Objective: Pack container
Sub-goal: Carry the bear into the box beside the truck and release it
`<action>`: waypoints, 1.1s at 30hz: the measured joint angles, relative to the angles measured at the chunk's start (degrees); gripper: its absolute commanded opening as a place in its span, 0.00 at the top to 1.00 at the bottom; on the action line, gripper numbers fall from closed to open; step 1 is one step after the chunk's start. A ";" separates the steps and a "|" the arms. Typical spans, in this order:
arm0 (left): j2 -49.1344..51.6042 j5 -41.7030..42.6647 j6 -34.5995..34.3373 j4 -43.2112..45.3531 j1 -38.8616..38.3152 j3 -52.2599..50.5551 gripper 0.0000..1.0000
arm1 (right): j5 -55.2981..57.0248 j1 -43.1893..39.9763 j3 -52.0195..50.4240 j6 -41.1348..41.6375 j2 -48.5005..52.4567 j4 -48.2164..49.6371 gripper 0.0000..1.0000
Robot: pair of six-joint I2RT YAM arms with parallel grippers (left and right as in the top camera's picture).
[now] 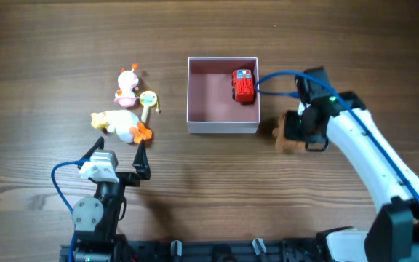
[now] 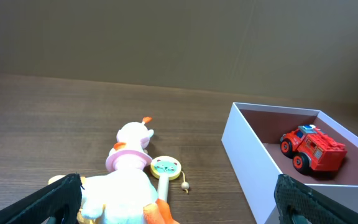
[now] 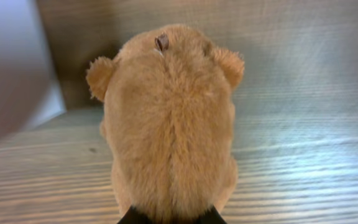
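Plush [image 3: 169, 118], pinched at the rump by the right gripper [image 3: 169, 216], is pictured beside the container [image 1: 222, 127] at upper centre, judged light, thin-walled, best gripped by a wall; left gripper [image 1: 118, 151] is spread empty.

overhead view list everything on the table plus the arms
container: 1, white walls and pink inside, middle of the table
toy truck: 1, red, inside the container, in its far right corner
plush toy: 1, brown, held above the table just right of the container
duck plush: 1, white with orange, left of the container
figure toy: 1, white and pink, beyond the duck plush
rattle drum: 1, pale face on a stick, beside the figure toy
table: 1, dark wood
left gripper: 1, black, open, near the duck plush
right gripper: 1, black, holding the plush toy
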 measured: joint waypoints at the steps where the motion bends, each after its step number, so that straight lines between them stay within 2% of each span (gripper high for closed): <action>1: 0.00 0.00 0.00 0.00 0.00 0.00 0.00 | 0.44 0.00 2.71 -0.57 -0.92 -1.18 0.96; 5: 0.00 0.00 0.00 -0.02 0.00 0.00 0.00 | 2.54 0.00 14.40 -4.22 -7.63 -3.41 0.96; 7: 0.00 0.00 0.00 0.00 0.00 0.00 0.00 | 2.03 0.02 17.22 -9.51 -11.34 -1.84 0.96; 10: 0.00 0.00 0.00 0.00 0.00 0.00 0.00 | -2.05 0.17 17.99 -21.09 -13.86 -1.84 0.96; 16: 0.00 0.00 0.00 -0.02 0.00 0.00 0.00 | -16.63 3.54 17.88 -50.66 -11.96 -1.42 0.96; 21: 0.00 0.00 0.00 0.00 0.00 0.00 0.00 | -20.59 7.80 17.88 -69.79 -11.69 3.28 0.96; 26: 0.00 0.00 0.00 0.00 0.00 0.00 0.00 | -18.82 9.62 17.88 -76.87 -6.56 4.11 0.96; 33: 0.00 0.00 0.00 0.00 0.00 0.00 0.00 | -16.20 9.73 17.84 -76.08 4.28 4.66 0.96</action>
